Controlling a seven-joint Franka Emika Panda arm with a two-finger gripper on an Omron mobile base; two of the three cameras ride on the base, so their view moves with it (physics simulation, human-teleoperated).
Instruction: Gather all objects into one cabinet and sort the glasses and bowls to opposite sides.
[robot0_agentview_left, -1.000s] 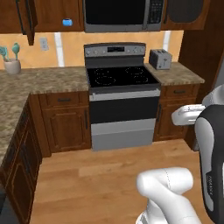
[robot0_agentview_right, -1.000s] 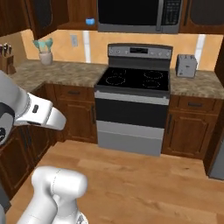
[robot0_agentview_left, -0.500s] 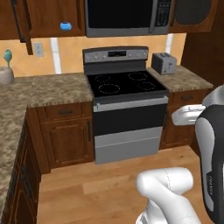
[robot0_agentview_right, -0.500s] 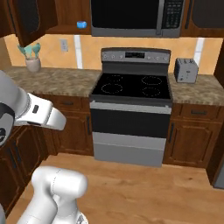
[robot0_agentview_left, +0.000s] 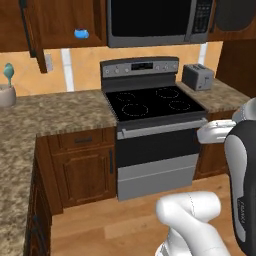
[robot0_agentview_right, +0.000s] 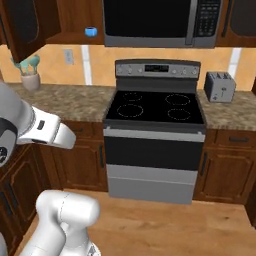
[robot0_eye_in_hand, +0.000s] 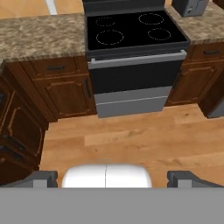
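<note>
Over the last second the whole picture has shifted in both base views: the stove and the granite tabletop have grown larger and slid sideways, which reads as the base driving closer rather than anything on the counters moving. The blue mug sits on the shelf of the open wall cabinet, just left of the microwave, and now sits lower and nearer in frame; its door hangs open with the black bar handle facing out. The hand points down at the wooden floor, its fingers spread wide with nothing between them. No pale mugs or wooden bowl can be made out here, so the approach probably only brings the cabinet into reach. Room for moving is fair: open floor lies before the stove, but the tabletop's corner run closes in on the left, the lower cabinet fronts stand near that side, and the open door juts out over the tabletop, an edge the arm would likely have to clear when reaching up. A toaster and a utensil pot stand well apart.
</note>
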